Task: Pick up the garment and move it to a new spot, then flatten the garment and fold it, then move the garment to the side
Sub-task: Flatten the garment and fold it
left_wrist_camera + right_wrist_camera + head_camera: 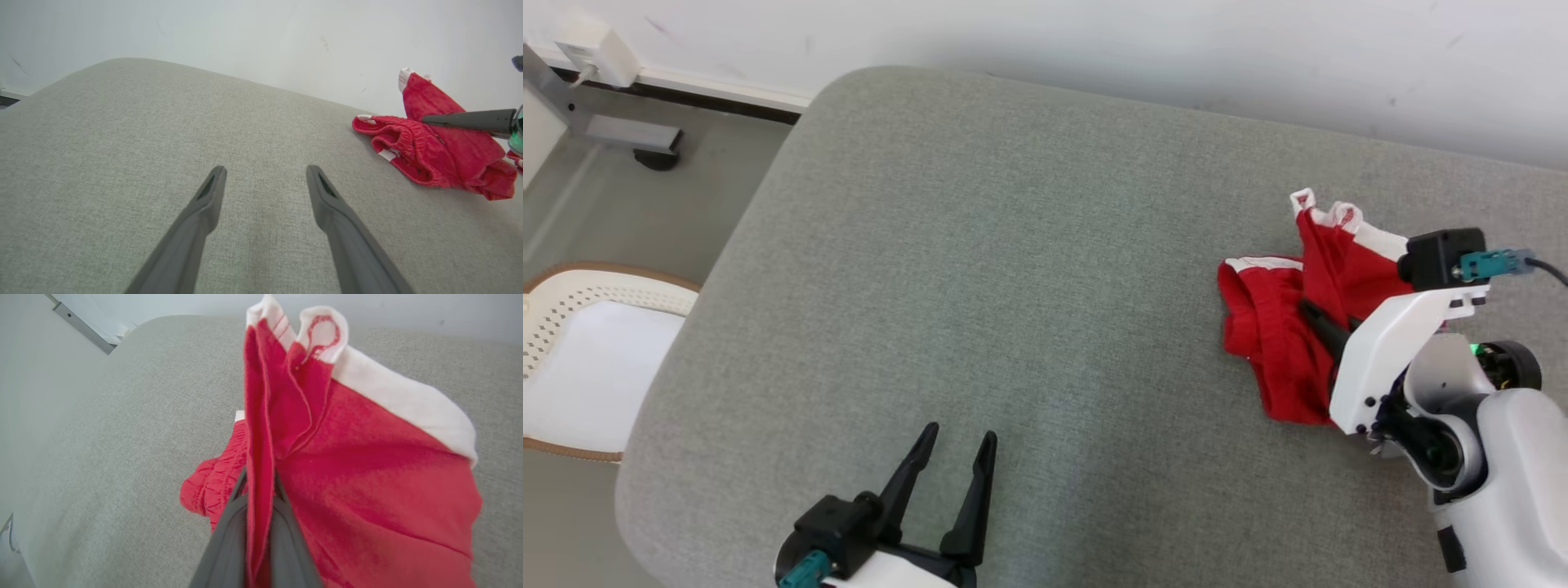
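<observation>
Evidently soft and floppy, the red shorts [1270,335] by the grey cushion's [1013,245] right edge have a fold clamped in the right gripper [260,482]; the left gripper [960,433] gapes empty.

Grey cushion [980,269], white wall [1176,41]

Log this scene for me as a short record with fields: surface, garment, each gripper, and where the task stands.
surface: grey fabric cushion, against a white wall
garment: red shorts with white trim, crumpled at the cushion's right side, one fold pulled upward
left gripper: open, holding nothing, over bare cushion, apart from the garment
right gripper: shut on a fold of the garment
stage: garment gripped, most of it resting on the cushion; not yet flattened or folded
</observation>
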### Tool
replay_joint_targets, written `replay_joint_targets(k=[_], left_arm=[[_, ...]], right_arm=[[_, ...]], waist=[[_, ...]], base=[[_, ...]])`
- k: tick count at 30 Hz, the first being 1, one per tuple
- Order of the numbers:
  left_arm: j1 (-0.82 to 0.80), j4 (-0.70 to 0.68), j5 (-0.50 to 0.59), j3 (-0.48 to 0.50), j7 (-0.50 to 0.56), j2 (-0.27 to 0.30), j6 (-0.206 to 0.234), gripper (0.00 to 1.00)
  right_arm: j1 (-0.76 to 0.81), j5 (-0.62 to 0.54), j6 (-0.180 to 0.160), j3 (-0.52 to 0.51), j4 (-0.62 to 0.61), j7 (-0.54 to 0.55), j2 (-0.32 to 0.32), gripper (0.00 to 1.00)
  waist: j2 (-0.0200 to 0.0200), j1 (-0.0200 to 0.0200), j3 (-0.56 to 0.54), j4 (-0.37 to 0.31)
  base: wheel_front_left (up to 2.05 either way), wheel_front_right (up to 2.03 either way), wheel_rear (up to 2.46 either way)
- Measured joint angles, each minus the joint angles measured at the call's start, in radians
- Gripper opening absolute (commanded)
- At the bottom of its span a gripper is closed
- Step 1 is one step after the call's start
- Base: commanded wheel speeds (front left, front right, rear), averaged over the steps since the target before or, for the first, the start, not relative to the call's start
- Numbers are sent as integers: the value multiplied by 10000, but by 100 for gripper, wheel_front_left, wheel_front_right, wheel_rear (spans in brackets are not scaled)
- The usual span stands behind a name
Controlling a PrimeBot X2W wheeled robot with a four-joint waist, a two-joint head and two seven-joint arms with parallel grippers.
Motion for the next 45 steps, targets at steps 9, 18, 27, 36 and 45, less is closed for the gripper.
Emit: replay_joint_targets(k=[9,18,27,36,45], left_arm=[[161,33,-238,-48,0,-10,123,100],[370,138,-201,125,0,-13,173,100],[871,196,35,510,0,-15,226,100],[1619,67,209,982,0,-15,299,100],[2102,-199,341,1267,-2,-15,297,100]], right_arm=[[-85,-165,0,-52,849,-903,426,100],[434,1843,0,1517,700,-2054,476,100],[1695,2174,0,2029,-631,-3498,439,100],[3744,382,0,991,-1707,-5632,-811,100],[5175,-802,0,-470,-1352,-7879,-1258,100]], waist=[[0,0,-183,3],[0,0,-591,-461],[0,0,-1306,-995],[1,-1,-2014,-1534],[1,0,-2519,-1887]], base=[[0,0,0],[0,0,0],[0,0,0],[0,0,0],[0,0,0]])
